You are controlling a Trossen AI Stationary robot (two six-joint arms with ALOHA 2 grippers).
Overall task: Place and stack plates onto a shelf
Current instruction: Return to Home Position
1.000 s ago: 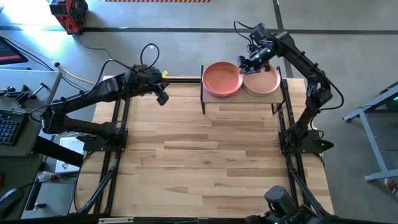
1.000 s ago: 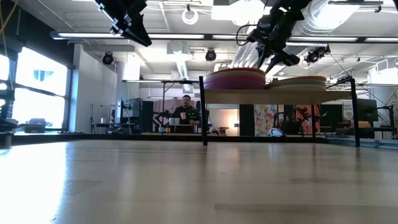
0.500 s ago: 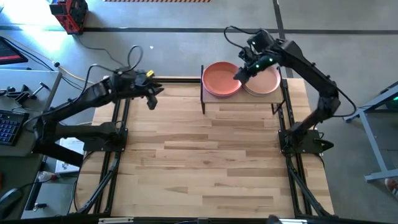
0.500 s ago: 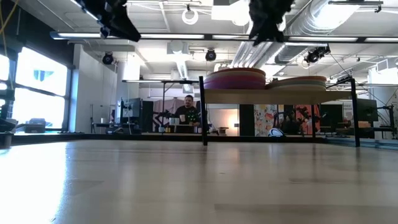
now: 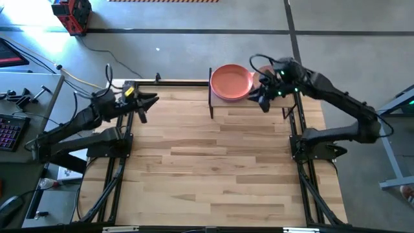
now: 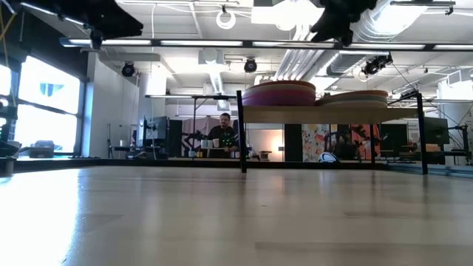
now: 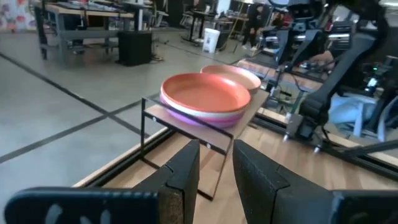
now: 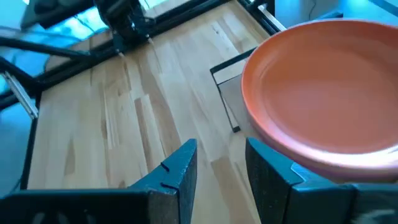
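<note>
Left wrist view shows my left gripper [image 7: 216,149] empty, fingers slightly apart, above the table's [image 5: 213,168] far left. My right gripper [image 8: 221,149] is likewise parted and empty, just beside the shelf [image 5: 233,105]. That shelf carries two stacks, an orange-red plate [image 5: 231,81] topping the left, a peach plate [image 7: 242,73] the other.

Both arms [image 5: 339,97] matte black; looped black cables [image 5: 257,59]; left gripper [image 7: 216,152] dark, angular.

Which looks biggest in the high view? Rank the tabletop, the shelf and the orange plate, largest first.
Largest to smallest:
1. tabletop, by far
2. shelf
3. orange plate, covering about half the shelf
</note>
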